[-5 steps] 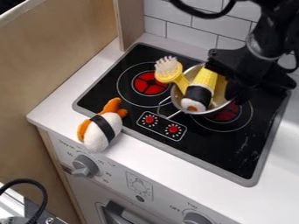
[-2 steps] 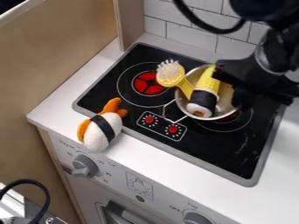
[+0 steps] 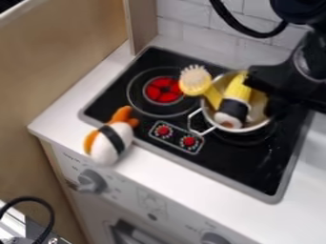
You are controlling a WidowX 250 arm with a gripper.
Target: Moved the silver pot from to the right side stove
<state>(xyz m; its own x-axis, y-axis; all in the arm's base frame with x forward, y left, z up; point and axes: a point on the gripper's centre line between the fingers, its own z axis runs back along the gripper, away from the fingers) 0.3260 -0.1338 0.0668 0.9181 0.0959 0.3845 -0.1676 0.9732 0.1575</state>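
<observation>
While pinching silver pot (image 3: 256,114) by rim with the gripper (image 3: 270,104), probably for steady placing, should not tip the brush (image 3: 195,81).

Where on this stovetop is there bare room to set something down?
Most of the left burner is bare, as is the stovetop between the pot and the front right corner. The pot is crowded: brush, toy corn, toy sushi, gripper at its right.
</observation>
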